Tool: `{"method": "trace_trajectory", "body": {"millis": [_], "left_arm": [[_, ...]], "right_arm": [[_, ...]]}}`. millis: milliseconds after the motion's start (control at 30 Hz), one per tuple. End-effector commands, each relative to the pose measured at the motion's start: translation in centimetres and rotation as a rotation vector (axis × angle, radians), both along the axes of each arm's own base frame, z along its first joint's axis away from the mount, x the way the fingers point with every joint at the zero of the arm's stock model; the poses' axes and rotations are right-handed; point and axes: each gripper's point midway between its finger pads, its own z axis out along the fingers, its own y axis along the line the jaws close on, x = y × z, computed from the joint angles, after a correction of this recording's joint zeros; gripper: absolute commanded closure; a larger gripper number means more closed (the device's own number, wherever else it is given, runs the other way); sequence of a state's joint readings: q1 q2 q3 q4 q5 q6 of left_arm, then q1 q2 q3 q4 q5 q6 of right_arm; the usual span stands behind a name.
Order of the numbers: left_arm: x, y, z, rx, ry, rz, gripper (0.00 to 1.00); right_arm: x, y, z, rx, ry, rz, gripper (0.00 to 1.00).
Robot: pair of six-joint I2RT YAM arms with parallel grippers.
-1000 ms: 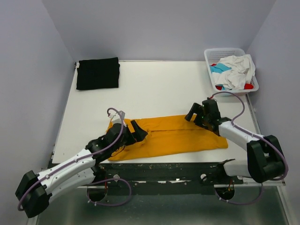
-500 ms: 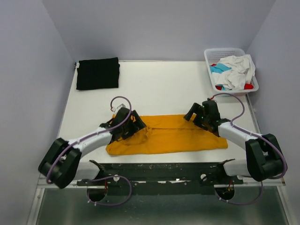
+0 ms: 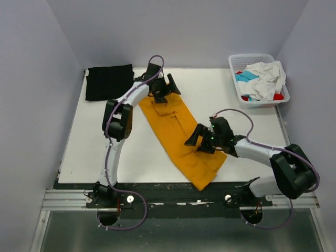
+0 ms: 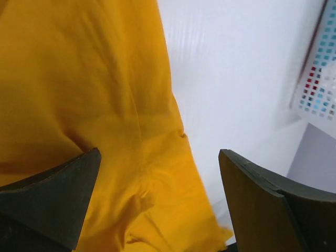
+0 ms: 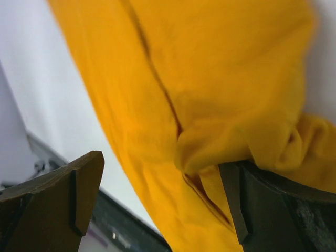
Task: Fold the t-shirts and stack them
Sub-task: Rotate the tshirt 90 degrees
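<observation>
Orange shirt (image 3: 176,134) lies across the table (image 3: 84,131) from 11 to 5 o'clock, bunched at 5. Left jaws spread over its far end, right jaws spread at the bunch; gripping there may catch extra layers.

High rear overview; both wrist views close over the same mustard-orange t-shirt (image 3: 181,134)

right end effector (image 5: 160,164): spread wide | mustard-orange t-shirt (image 5: 210,79): creased, bunched underneath | table (image 5: 31,89): white, left
</observation>
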State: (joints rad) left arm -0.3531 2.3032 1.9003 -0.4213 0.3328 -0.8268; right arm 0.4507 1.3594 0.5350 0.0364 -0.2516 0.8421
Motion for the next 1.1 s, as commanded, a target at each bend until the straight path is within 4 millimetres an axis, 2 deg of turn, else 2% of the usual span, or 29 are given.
{"method": "trace_trajectory", "body": {"millis": [0, 67, 133, 200, 300, 400, 500, 567, 600, 633, 667, 700, 767, 800, 867, 900, 933, 967, 1067], "left_arm": [[-1.2, -0.5, 0.6, -0.131, 0.133, -0.207, 0.01], [-0.6, -0.6, 0.9, -0.15, 0.105, -0.217, 0.01], [-0.6, -1.1, 1.5, -0.185, 0.087, -0.247, 0.01], [-0.7, -1.4, 2.1, -0.201, 0.063, -0.279, 0.01], [-0.6, -1.3, 3.6, -0.191, 0.008, -0.298, 0.01], [-0.3, -1.7, 7.5, -0.222, -0.098, -0.336, 0.01], [-0.6, -1.9, 12.8, -0.248, -0.198, -0.372, 0.01], [-1.7, -1.2, 15.7, -0.219, -0.245, -0.369, 0.02], [-2.3, -0.3, 16.0, -0.174, -0.253, -0.338, 0.01], [-3.0, 0.9, 17.3, -0.12, -0.289, -0.293, 0.02], [-3.9, 2.2, 17.1, -0.07, -0.295, -0.247, 0.01], [-4.9, 3.9, 18.0, -0.02, -0.327, -0.183, 0.01], [-7.2, 7.7, 17.1, 0.074, -0.332, -0.034, 0.01], [-8.9, 9.9, 16.4, 0.12, -0.328, 0.051, 0.01], [-11.7, 13.8, 13.5, 0.221, -0.314, 0.198, 0.01], [-13.0, 15.0, 12.6, 0.244, -0.313, 0.246, 0.01], [-14.8, 16.2, 10.7, 0.265, -0.287, 0.292, 0.01], [-16.0, 16.5, 9.7, 0.251, -0.28, 0.308, 0.01], [-19.7, 15.9, 7.1, 0.16, -0.273, 0.286, 0.01]], "right_arm": [[-7.2, 7.5, 0.1, 0.099, 0.135, 0.338, 0.0], [-8.2, 8.6, 0.3, 0.057, 0.118, 0.434, 0.0], [-8.4, 8.4, 0.4, -0.007, 0.111, 0.48, 0.0], [-7.4, 7.7, 0.6, -0.064, 0.068, 0.443, 0.0], [-4.5, 6.0, 0.9, -0.195, -0.012, 0.322, 0.0], [-2.2, 5.9, 2.2, -0.229, -0.08, 0.243, 0.0], [0.4, 6.3, 4.2, -0.23, -0.186, 0.179, 0.0], [2.5, 6.7, 5.8, -0.242, -0.265, 0.137, 0.0], [3.9, 6.8, 6.4, -0.255, -0.307, 0.113, 0.0], [5.1, 7.0, 7.0, -0.271, -0.344, 0.093, 0.0], [6.4, 6.9, 6.9, -0.309, -0.36, 0.068, 0.0], [7.8, 7.1, 7.2, -0.327, -0.375, 0.047, 0.0], [10.3, 8.0, 7.3, -0.354, -0.395, 0.061, 0.0], [11.3, 8.6, 6.6, -0.361, -0.39, 0.078, 0.0], [13.7, 10.2, 6.0, -0.35, -0.4, 0.122, 0.0], [14.9, 10.9, 5.3, -0.354, -0.398, 0.143, 0.0], [16.2, 11.5, 5.3, -0.346, -0.405, 0.146, 0.0], [17.3, 12.1, 4.0, -0.351, -0.396, 0.162, 0.0], [21.8, 13.7, 3.1, -0.346, -0.43, 0.157, 0.0]]}}
